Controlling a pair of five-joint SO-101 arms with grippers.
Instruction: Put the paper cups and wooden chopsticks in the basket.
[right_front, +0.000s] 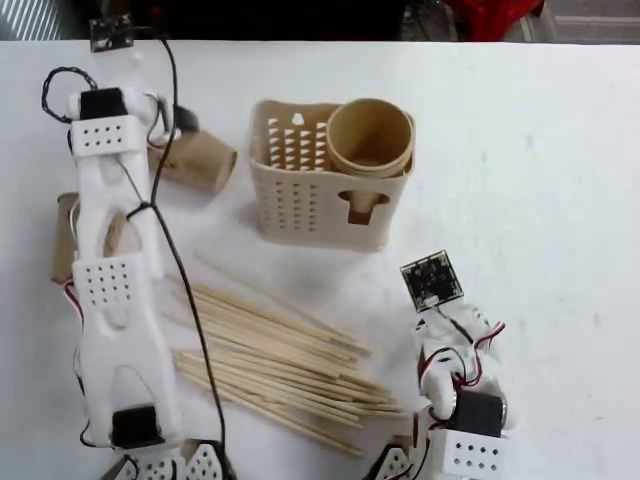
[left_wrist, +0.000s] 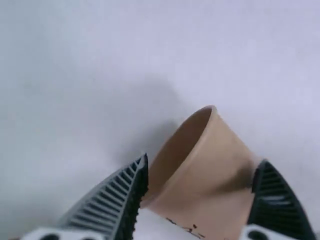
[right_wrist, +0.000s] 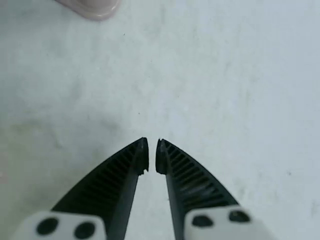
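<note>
A brown paper cup lies on its side on the white table, mouth facing away from the wrist camera. My left gripper is shut on it, one ribbed finger against each flank. From above, this cup lies left of the beige basket, at the end of the left arm. A stack of cups stands inside the basket. Another cup lies partly under the left arm. The wooden chopsticks lie in a loose pile in front of the basket. My right gripper is shut, with nothing in it, above bare table.
The right arm sits folded near the front edge, right of the chopstick pile. A black cable runs along the left arm over the chopsticks. A corner of the basket shows ahead of the right gripper. Bare table lies right of the basket.
</note>
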